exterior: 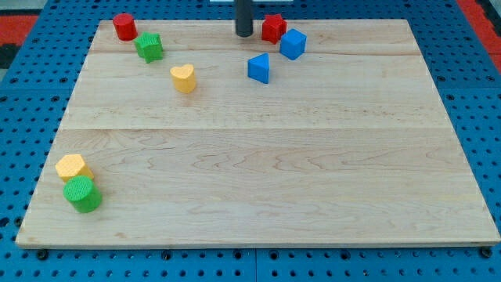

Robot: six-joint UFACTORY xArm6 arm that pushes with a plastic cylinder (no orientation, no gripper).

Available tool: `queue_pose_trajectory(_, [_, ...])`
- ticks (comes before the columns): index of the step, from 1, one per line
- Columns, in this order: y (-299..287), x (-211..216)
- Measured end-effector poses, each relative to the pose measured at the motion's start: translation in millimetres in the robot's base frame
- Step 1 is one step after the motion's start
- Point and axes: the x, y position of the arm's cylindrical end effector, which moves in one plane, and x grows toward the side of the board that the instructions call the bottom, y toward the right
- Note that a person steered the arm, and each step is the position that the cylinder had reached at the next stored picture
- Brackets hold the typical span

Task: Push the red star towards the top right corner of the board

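Note:
The red star point(273, 27) sits near the view's top edge of the wooden board point(258, 157), a little right of centre. A blue cube point(293, 44) touches it on its lower right. My tip point(245, 34) stands just left of the red star, a small gap between them. A blue triangular block point(260, 68) lies below the tip and the star.
A red cylinder point(124, 26) and a green star point(149, 48) sit at the top left. A yellow heart point(184, 78) lies right of them. A yellow hexagon block point(73, 168) and a green cylinder point(83, 193) sit at the bottom left.

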Motion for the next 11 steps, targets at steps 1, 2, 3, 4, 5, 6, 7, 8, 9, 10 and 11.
queue_pose_trajectory(1, [54.0,-0.3])
queue_pose_trajectory(2, [40.2,-2.5])
queue_pose_trajectory(3, [25.5,-27.2])
queue_pose_trajectory(4, [56.6,-26.8])
queue_pose_trajectory(5, [114.9,-26.9])
queue_pose_trajectory(6, [117.3,-23.7])
queue_pose_trajectory(7, [74.7,-8.9])
queue_pose_trajectory(8, [96.7,5.2])
queue_pose_trajectory(9, [115.8,30.8])
queue_pose_trajectory(10, [129.8,27.4])
queue_pose_trajectory(11, [133.2,27.0])
